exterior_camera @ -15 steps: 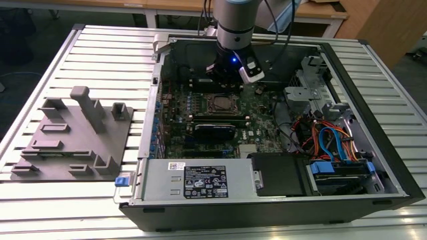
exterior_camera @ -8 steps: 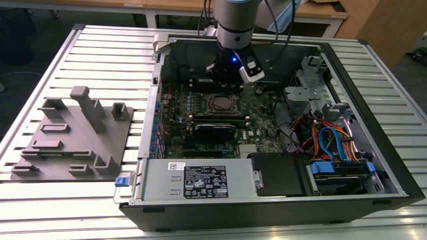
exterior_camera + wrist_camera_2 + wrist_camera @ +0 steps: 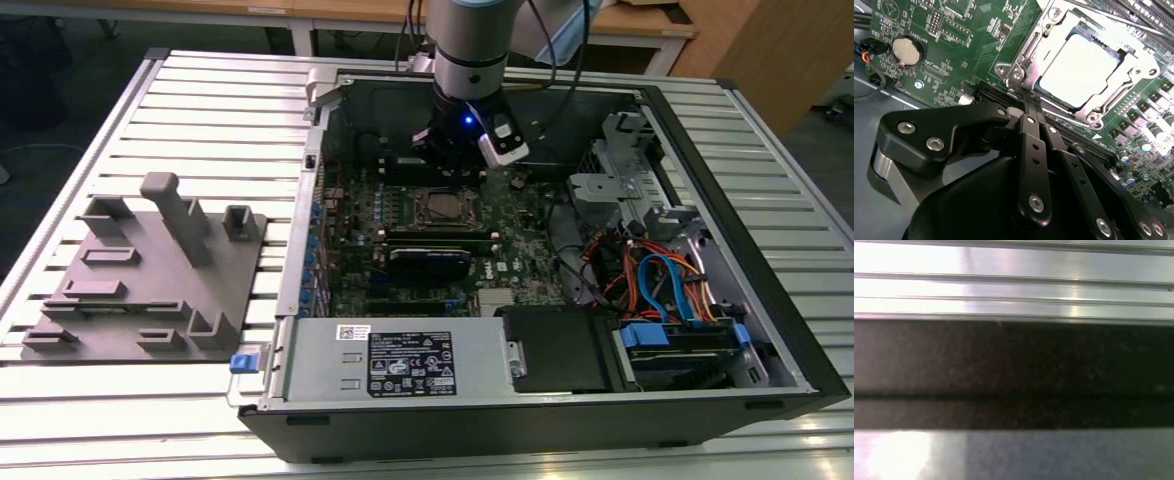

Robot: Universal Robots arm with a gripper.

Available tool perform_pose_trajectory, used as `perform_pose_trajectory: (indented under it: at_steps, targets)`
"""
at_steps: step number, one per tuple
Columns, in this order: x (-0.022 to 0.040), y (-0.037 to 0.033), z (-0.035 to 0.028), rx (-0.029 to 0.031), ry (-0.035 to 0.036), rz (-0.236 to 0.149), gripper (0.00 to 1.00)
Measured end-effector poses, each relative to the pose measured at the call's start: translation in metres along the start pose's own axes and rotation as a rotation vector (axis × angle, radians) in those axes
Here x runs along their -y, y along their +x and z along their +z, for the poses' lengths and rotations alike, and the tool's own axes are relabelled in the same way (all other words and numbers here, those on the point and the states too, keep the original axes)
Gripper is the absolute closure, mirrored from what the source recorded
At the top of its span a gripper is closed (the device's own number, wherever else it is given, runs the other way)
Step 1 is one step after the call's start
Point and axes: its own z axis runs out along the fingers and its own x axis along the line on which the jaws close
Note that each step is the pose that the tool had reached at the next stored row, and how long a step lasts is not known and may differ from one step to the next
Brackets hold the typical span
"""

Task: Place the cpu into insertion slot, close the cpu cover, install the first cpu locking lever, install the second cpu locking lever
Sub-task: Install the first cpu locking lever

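Status: flat square silvery cpu (image 3: pixel 1085 67) seated in dark square insertion slot (image 3: pixel 442 208); thin silvery metal cpu cover (image 3: pixel 1051 37) down over it. Lever state unclear. Black gripper (image 3: pixel 1035 106) at socket's 7 o'clock, fingers pressed together, empty.

The open black computer case (image 3: pixel 747 400) is lying on the ribbed metal table (image 3: pixel 200 100), with the grey moulded fixture tray (image 3: pixel 147 290) sitting at its nine o'clock in the exterior view. Inside, the silvery square cpu (image 3: pixel 1081 67) is sitting in the insertion slot (image 3: pixel 1041 90), with the thin silvery cpu cover (image 3: pixel 1114 100) lying over it. The black gripper (image 3: pixel 1033 107) is hovering just beside the socket's corner.
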Motion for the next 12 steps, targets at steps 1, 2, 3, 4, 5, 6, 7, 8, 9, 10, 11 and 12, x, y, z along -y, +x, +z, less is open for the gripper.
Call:
perform_pose_trajectory:
  at_steps: [1,2,3,4,5,6,7,8,9,10,11,12]
  targets:
    - [0.0000,0.0000,0.0000,0.0000,0.0001,0.000,0.90]
    - [-0.0001,0.0000,0.0001,0.0001,0.0000,0.000,0.90]
    - [-0.0001,0.0000,0.0001,0.0001,-0.0001,0.000,0.90]
    - [-0.0001,0.0000,0.0000,0.0001,-0.0001,0.000,0.90]
    - [-0.0001,0.0000,0.0000,0.0002,-0.0001,0.000,0.90]
    - [-0.0002,0.0000,0.0001,0.0002,-0.0002,0.000,0.90]
    - [-0.0002,0.0000,0.0000,0.0002,-0.0001,0.000,0.90]
    - [-0.0002,0.0000,-0.0001,0.0002,-0.0001,0.000,0.90]
    - [-0.0002,0.0000,-0.0004,0.0001,0.0001,0.000,0.90]
    - [-0.0002,0.0000,-0.0005,0.0001,0.0000,0.000,0.90]
    - [-0.0002,-0.0001,-0.0005,0.0002,-0.0002,0.000,0.90]
    - [-0.0002,-0.0001,-0.0005,0.0003,-0.0003,0.000,0.90]
